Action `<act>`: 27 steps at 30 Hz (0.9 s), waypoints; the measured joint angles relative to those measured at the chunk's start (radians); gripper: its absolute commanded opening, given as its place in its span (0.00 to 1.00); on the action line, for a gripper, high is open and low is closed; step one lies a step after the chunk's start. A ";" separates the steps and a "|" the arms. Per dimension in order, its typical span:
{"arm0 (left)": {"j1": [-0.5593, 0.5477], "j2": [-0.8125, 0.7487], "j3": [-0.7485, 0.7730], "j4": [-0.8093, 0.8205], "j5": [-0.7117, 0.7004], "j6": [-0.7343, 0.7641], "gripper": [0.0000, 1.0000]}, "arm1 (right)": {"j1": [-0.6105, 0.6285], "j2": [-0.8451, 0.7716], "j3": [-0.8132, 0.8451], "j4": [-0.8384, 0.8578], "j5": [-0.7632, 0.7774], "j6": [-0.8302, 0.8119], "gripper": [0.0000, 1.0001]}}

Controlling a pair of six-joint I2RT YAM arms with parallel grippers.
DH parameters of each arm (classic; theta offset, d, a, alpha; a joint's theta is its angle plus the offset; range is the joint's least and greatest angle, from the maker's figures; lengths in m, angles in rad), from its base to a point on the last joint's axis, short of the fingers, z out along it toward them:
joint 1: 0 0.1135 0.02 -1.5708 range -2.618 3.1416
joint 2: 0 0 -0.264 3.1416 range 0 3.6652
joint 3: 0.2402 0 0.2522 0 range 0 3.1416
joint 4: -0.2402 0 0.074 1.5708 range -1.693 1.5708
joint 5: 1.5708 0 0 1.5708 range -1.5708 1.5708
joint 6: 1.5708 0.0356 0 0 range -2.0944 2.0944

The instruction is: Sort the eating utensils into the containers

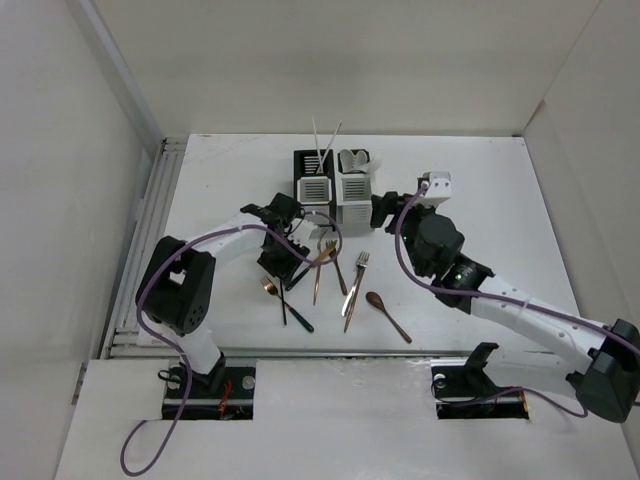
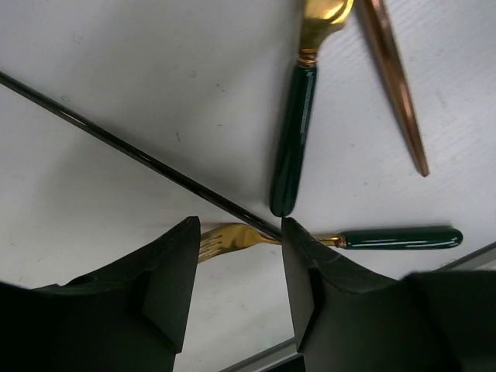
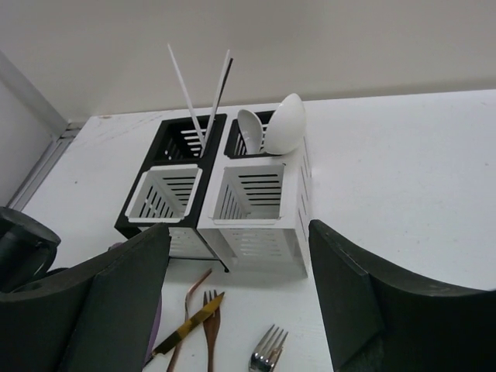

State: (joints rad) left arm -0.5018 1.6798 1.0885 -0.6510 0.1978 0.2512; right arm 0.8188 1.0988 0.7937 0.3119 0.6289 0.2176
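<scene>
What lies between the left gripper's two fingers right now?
In the left wrist view, the tines of a gold, green-handled fork lie in the gap; a black chopstick ends beside one finger.

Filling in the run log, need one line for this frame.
left gripper: open over green-handled fork, black chopstick beside it | right gripper: open, facing caddies | stowed: white chopsticks, white spoons | front compartments: empty
</scene>
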 measured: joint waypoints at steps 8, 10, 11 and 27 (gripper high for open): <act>0.034 0.058 -0.002 -0.002 -0.008 -0.004 0.40 | 0.001 -0.094 -0.046 -0.037 0.058 0.011 0.77; 0.024 0.061 -0.002 -0.003 -0.006 -0.003 0.37 | 0.001 -0.102 -0.050 -0.043 0.066 0.011 0.77; 0.017 0.063 -0.002 -0.005 -0.003 -0.003 0.36 | 0.001 -0.104 -0.052 -0.044 0.071 0.010 0.77; 0.007 0.087 0.009 -0.015 0.001 -0.016 0.00 | 0.001 -0.156 -0.058 -0.061 0.136 -0.016 0.77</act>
State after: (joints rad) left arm -0.4946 1.7672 1.0977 -0.6659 0.1986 0.2352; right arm 0.8200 0.9428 0.7357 0.2508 0.7647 0.2012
